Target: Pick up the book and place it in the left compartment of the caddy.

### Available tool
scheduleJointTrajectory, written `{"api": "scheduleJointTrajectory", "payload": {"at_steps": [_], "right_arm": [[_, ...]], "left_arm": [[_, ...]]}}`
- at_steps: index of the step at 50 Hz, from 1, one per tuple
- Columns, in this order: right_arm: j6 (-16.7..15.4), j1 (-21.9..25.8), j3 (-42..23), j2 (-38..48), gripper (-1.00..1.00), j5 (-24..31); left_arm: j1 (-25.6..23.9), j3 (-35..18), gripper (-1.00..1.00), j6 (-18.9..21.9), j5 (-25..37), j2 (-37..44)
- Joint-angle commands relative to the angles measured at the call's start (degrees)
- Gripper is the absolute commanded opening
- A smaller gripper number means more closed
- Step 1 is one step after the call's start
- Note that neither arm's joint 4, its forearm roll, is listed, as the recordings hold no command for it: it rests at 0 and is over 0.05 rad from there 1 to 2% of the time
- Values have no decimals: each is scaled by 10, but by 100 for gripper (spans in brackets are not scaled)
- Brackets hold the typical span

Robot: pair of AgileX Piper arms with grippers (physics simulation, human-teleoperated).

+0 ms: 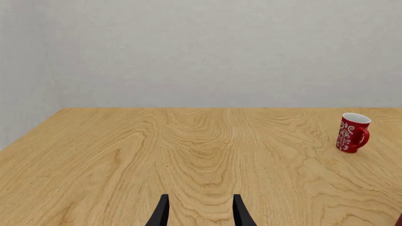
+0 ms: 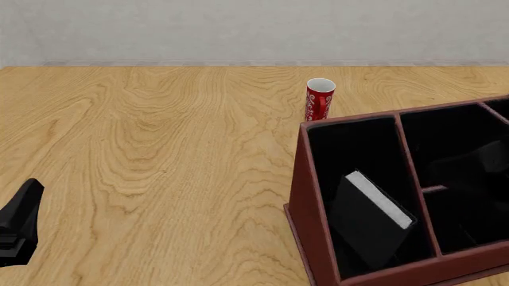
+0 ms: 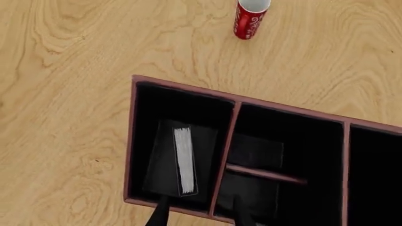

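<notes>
Small black hardcover book (image 2: 368,219) leans tilted in reddish-brown caddy (image 2: 301,196) left compartment (image 3: 179,117); right gripper (image 3: 199,213) fingers apart, empty, tips cropped; left gripper (image 1: 199,210) likewise; red-and-white cup (image 2: 320,99) behind caddy.

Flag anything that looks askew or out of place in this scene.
Only the book stands out: it sits inside the caddy's left compartment but leans at a slant rather than upright or flat. The cup stands upright on the table.

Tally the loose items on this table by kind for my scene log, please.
Book: 1, inside the caddy's left compartment
Caddy: 1
Cup, red and white: 1
Total: 3
</notes>
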State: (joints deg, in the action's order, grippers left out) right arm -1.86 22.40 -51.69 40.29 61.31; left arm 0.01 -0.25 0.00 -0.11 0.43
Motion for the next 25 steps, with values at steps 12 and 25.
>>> {"api": "scheduleJointTrajectory", "payload": {"at_steps": [12,25], "right_arm": [[-2,1,-56,-42,100,34],[16,35,-122,-63,100,53]], "left_arm": [[0,0,100,0,0,0],[0,0,100,0,0,0]]}}
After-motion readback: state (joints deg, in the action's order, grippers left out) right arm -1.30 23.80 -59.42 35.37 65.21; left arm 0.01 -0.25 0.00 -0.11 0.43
